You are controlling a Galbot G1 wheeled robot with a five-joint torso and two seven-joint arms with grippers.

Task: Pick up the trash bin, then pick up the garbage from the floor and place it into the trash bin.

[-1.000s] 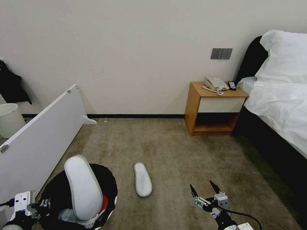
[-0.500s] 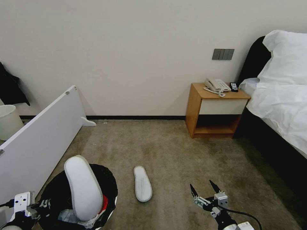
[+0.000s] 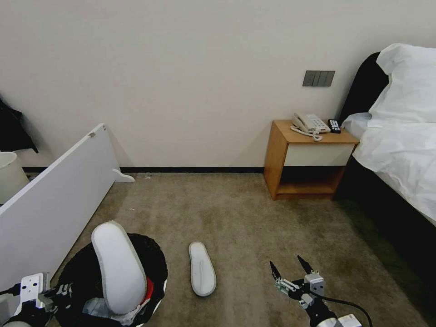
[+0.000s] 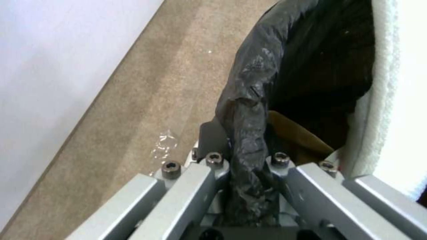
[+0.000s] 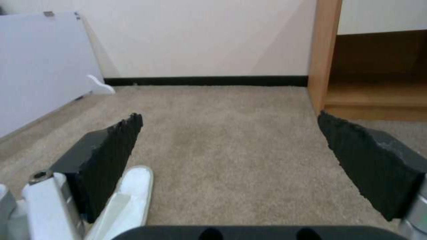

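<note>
While crinkly black-bagged trash bin (image 3: pixel 150 268) sits gripped, flat white slipper (image 3: pixel 202 274) lies.

Even, soft indoor light, no glare. Faint shadow on wall (image 3: pixel 181 91) beside leaning board (image 3: pixel 54 190). Head view bowed at edges. Wrist views soft, near gripper parts blurred.

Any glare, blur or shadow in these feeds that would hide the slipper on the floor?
Head view: even, soft room light, no glare; the slipper on the carpet is sharp, with faint shadow. Left wrist view: soft and blurry up close on the trash bin bag clamped in the left gripper. Right wrist view: slightly soft, the open right gripper fingers partly block the slipper.
</note>
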